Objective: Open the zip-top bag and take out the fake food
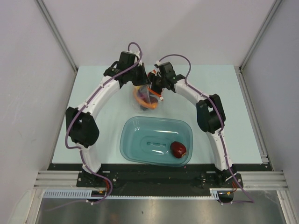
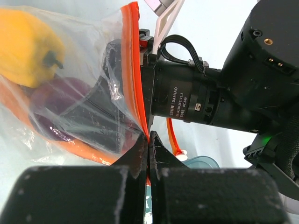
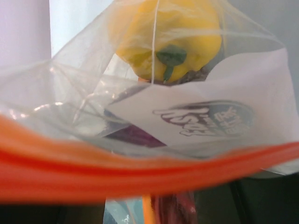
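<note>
The zip-top bag (image 1: 146, 99) hangs between both arms behind the tub. My left gripper (image 2: 148, 140) is shut on its orange-red zip strip (image 2: 134, 79). Through the clear plastic I see fake food: a yellow bell pepper (image 2: 28, 46), a purple onion (image 2: 56, 105) and a carrot (image 2: 79, 148). In the tub lies a dark red apple (image 1: 178, 149). My right gripper (image 1: 153, 93) is at the bag's mouth, and one dark finger (image 2: 96, 109) shows through the plastic. In the right wrist view the strip (image 3: 140, 175) hides its fingertips; the pepper (image 3: 173, 37) shows beyond.
A teal translucent tub (image 1: 135, 135) stands in front of the bag, near the arm bases. The right arm's black wrist motor (image 2: 187, 93) sits close against the bag beside my left gripper. Grey walls flank the pale table (image 1: 93, 84).
</note>
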`<action>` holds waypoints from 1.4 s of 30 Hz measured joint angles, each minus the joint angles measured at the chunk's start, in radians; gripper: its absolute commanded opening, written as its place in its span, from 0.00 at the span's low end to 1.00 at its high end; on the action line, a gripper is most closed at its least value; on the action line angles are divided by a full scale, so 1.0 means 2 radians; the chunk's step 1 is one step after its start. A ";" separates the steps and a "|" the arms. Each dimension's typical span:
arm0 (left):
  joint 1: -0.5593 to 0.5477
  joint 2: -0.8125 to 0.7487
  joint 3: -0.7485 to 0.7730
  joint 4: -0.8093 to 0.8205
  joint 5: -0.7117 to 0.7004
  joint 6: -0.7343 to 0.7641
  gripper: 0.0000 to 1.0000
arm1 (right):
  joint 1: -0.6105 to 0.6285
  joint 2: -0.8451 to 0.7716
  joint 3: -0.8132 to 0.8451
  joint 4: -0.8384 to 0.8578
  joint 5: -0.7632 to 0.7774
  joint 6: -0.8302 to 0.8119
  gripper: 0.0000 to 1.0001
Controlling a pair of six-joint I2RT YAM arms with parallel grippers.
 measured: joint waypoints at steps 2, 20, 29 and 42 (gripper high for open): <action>0.000 0.000 0.000 0.001 0.000 0.000 0.00 | -0.002 0.000 0.002 -0.003 0.000 -0.001 0.29; 0.006 -0.007 -0.004 0.008 0.033 -0.002 0.00 | -0.003 -0.083 0.019 -0.169 0.104 -0.133 0.27; 0.019 -0.008 -0.021 0.015 0.032 -0.002 0.00 | 0.014 -0.231 -0.048 -0.195 0.117 -0.186 0.27; 0.027 -0.008 -0.035 0.031 0.036 -0.002 0.00 | 0.043 -0.415 -0.299 -0.203 0.105 -0.194 0.25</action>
